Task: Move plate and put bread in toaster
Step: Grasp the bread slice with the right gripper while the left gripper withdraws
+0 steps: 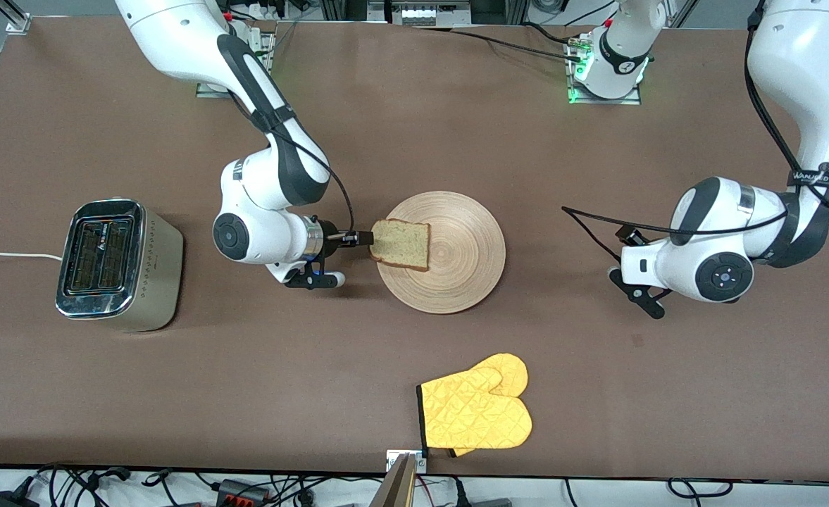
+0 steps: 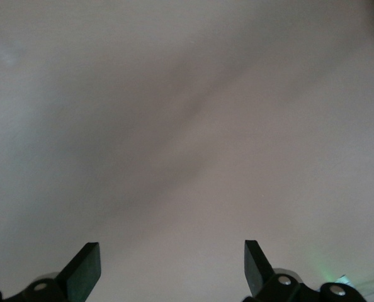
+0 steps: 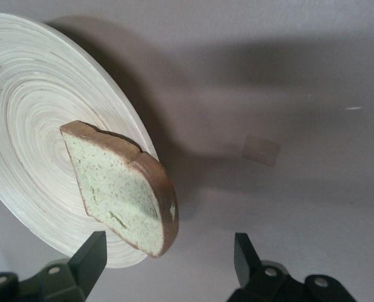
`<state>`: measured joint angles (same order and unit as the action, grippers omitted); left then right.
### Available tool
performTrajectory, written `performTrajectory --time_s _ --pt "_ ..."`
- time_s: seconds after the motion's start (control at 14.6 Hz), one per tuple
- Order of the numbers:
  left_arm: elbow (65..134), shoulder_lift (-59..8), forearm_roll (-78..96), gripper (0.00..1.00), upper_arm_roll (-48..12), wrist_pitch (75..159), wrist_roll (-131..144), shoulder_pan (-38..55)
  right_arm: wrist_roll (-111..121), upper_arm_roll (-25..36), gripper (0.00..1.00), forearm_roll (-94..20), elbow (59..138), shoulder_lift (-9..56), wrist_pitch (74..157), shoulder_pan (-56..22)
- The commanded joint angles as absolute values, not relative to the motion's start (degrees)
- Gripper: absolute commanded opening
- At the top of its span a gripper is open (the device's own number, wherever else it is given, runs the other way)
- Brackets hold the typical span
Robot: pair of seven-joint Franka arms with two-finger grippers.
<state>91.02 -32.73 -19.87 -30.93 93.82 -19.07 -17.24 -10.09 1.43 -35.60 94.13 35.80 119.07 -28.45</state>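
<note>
We see the right tool [image 3: 165,258] above the table, nearing the plate's rim on the toaster [image 1: 120,264] side, fingers spread wide but not yet around the crust edge of the bread [image 1: 401,243]. The slice, pale and speckled with a dark brown crust, lies on the round tan wooden plate with ring grain. The left tool [image 2: 172,267] moves open over the bare table [image 1: 315,366]. The toaster is shiny, boxy metal.

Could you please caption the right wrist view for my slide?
Right end effector, fingers open, approaches the crust edge of the bread on the wooden plate.
</note>
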Motion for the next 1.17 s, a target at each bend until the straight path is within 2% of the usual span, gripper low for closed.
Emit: performTrajectory --time_s 0.0,0.07,0.27,0.48,0.62,0.76,0.82,0.96,1.03,1.1 --pt "86.1 -30.0 -21.2 1.00 -32.9 89.9 -14.0 -16.7 -11.2 1.8 0.82 -40.9 93.8 38.0 121.1 -29.6" --pt "83.0 -29.8 -20.6 1.00 -33.6 88.4 -13.0 -16.6 -11.2 1.8 0.81 -41.3 93.8 38.4 122.1 -30.3" --pt "73.8 -29.7 -20.2 1.00 -34.6 76.9 -12.7 -16.7 -11.9 1.8 0.78 -41.7 93.8 39.5 124.3 -31.3" --pt "65.6 -28.8 -20.1 1.00 -35.4 71.9 -12.5 -16.5 -11.9 1.8 0.71 -42.6 93.8 40.2 124.4 -31.4" --pt "62.0 -28.2 -19.9 1.00 -35.5 69.9 -11.9 -16.6 -11.9 1.8 0.48 -42.7 93.6 40.2 124.0 -31.4" --pt "62.0 -24.9 -17.2 1.00 -34.0 70.5 -9.0 -16.1 -11.7 1.8 0.30 -42.7 93.5 40.1 123.5 -31.1" --pt "62.1 -23.9 -15.1 1.00 -31.8 70.3 -6.4 -15.2 -11.5 1.8 0.22 -42.7 93.4 40.0 123.5 -30.9" --pt "67.2 -18.4 -8.9 1.00 -19.0 72.1 -4.8 -8.8 -11.3 1.8 0.12 -42.7 93.3 39.9 123.5 -30.8" --pt "70.4 -15.4 -5.0 1.00 -12.9 75.0 -4.2 -5.8 -11.3 1.8 0.03 -42.7 93.0 39.7 123.5 -30.8" --pt "74.7 -12.5 -2.7 1.00 -7.9 77.6 -3.9 -3.5 -11.3 1.8 0.00 -42.7 92.1 39.7 123.4 -30.8"
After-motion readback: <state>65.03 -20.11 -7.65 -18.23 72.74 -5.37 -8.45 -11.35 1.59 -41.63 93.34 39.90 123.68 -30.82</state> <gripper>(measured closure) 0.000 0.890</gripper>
